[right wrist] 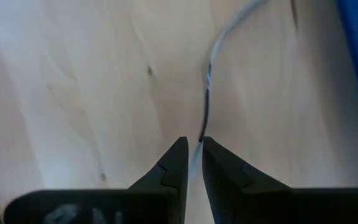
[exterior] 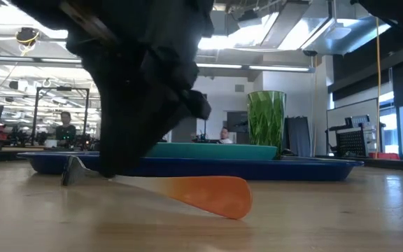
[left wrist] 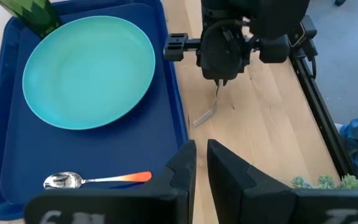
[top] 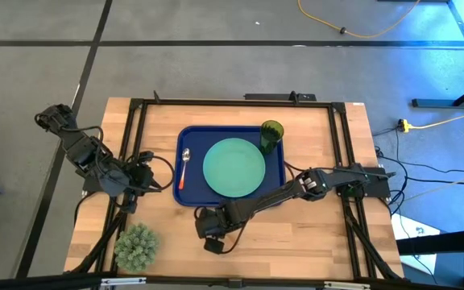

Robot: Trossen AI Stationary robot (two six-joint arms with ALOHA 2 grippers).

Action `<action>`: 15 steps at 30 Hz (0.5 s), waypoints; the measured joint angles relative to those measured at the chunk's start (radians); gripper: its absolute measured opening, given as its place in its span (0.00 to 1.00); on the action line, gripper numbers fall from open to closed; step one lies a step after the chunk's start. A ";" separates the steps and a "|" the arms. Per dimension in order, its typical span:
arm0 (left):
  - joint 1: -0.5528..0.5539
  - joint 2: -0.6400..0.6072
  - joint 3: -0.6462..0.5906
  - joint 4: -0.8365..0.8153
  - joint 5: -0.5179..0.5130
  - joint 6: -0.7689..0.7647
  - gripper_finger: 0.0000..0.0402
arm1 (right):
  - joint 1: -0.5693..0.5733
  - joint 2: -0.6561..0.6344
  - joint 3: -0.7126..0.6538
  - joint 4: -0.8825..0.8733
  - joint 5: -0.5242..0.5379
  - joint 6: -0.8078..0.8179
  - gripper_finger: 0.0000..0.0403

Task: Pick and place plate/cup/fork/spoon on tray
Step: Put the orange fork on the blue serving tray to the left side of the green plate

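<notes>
Right gripper [right wrist: 191, 149] is low over the table near the tray [top: 192, 137], jaws closed narrow on the fork [left wrist: 207, 112]. Plate [top: 234, 167], cup [top: 271, 135] & spoon [top: 184, 167] lie in tray. Left gripper [left wrist: 201, 165] waits at tray's left, jaws almost closed, holding nothing

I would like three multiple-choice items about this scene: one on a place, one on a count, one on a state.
1. Where is the spoon?
A. on the tray
B. on the bare table
C. in the cup

2. How many task things lie on the tray?
A. one
B. three
C. four

3. The right pincer is:
A. wide open in the air
B. shut on the fork
C. holding the plate

Key: 1 A, it lies beside the plate; 2 B, plate, cup and spoon; 3 B, its fingers pinch the fork on the table.
</notes>
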 joint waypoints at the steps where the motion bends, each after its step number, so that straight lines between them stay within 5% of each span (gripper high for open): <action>1: 0.000 0.000 0.000 0.000 0.000 0.000 0.08 | 0.000 0.001 -0.008 0.007 -0.004 0.004 0.12; 15: 0.000 0.000 0.000 0.000 0.002 0.001 0.08 | 0.000 -0.006 -0.089 0.069 0.002 0.008 0.12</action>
